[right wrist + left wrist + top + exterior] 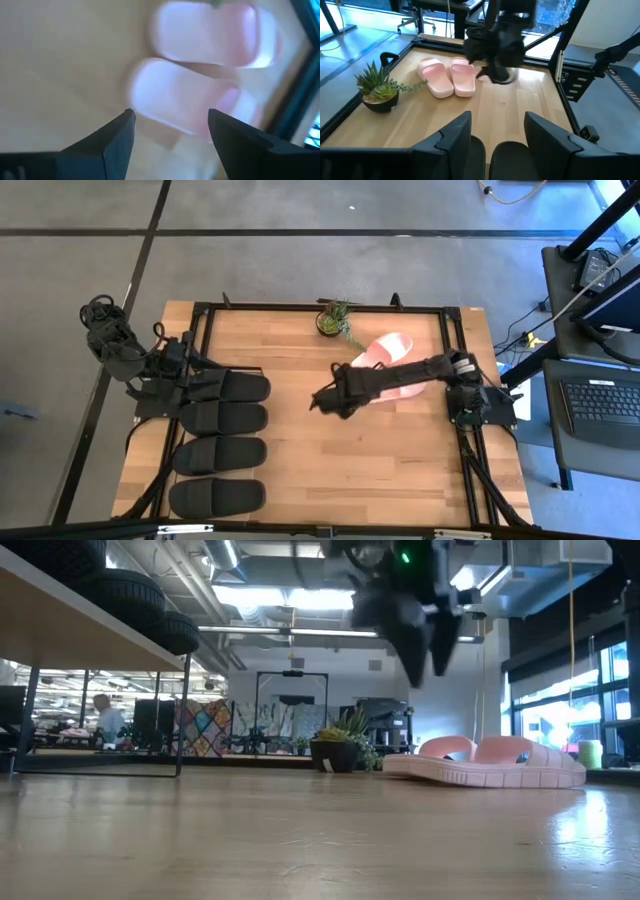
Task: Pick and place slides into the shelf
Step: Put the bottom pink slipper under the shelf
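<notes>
Several black slides (220, 453) lie side by side at the table's left, on the shelf (70, 635), whose plank shows from below in the low view. Two pink slides (390, 352) lie side by side, soles down, on the table at the far right, partly under my right arm. My right gripper (322, 400) hangs open above the table's middle, to the left of the pink slides (200, 75). My left gripper (497, 135) is open over the far end of the black row (485, 160), with nothing between its fingers.
A small potted plant (335, 320) stands at the table's far edge, next to the pink slides. Bare wood (330, 470) spreads over the middle and near part of the table. Black frame rails (455, 360) run along the table's sides.
</notes>
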Motion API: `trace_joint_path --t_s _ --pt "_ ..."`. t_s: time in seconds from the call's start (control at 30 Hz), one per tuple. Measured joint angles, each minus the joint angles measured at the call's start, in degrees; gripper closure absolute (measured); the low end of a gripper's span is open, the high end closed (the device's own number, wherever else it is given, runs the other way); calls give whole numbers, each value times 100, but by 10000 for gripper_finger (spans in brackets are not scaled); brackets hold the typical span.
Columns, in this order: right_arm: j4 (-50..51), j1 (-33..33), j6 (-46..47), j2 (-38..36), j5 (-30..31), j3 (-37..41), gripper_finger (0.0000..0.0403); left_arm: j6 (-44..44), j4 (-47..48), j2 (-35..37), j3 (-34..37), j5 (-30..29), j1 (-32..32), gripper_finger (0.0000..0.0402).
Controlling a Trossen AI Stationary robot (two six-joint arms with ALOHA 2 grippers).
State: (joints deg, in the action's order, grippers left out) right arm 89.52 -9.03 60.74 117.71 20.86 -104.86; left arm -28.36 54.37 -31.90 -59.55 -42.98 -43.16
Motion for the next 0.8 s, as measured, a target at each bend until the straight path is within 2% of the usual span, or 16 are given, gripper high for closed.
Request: trace_joint_path --t_s 0.13,0.23,0.5,0.6,0.8 --pt "-69 418 -61 -542 -41 1033 152 -2 0 -1 0 -2 0 227" --pt "-406 700 48 -1208 -78 1897 152 -4 2 -2 0 0 0 227" --pt "-2636 1086 496 -3018 -521 4151 152 -7 4 -2 0 -20 0 227" --pt "-3227 1076 504 -3308 -555 4688 152 0 2 -2 0 -211 0 227" --pt "-3357 1081 698 -3323 -562 5233 152 26 3 0 0 -661 0 227"
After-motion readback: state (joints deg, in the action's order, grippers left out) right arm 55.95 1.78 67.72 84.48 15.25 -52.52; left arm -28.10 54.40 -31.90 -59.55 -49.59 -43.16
